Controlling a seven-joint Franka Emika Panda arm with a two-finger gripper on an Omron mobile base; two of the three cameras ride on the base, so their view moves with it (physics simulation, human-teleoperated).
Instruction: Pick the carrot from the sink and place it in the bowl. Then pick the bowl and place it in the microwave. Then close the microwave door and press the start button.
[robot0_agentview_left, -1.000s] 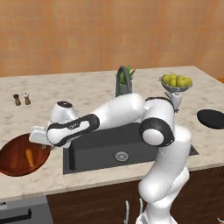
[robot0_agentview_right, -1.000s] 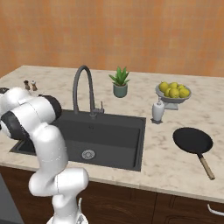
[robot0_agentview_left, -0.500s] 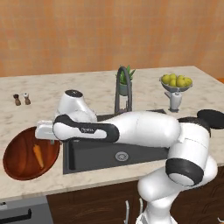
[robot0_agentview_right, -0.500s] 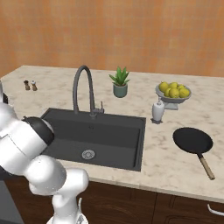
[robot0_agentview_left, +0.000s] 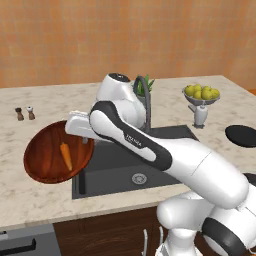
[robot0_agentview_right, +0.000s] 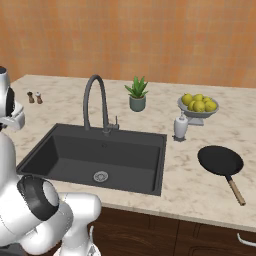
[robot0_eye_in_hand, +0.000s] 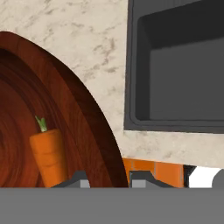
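Carrot (robot0_agentview_left: 65, 156) is already in the bowl (robot0_agentview_left: 45, 170), so step one's done. I think my gripper (robot0_eye_in_hand: 106, 178) has pinched the bowl rim; microwave, door and start button left.

The reddish-brown wooden bowl (robot0_agentview_left: 47, 155) hangs tilted, lifted beside the sink's (robot0_agentview_left: 135, 160) left edge, its rim overlapping the basin's corner. The orange carrot (robot0_agentview_left: 65, 155) lies inside it, green stub (robot0_eye_in_hand: 41, 123) pointing away from the sink.
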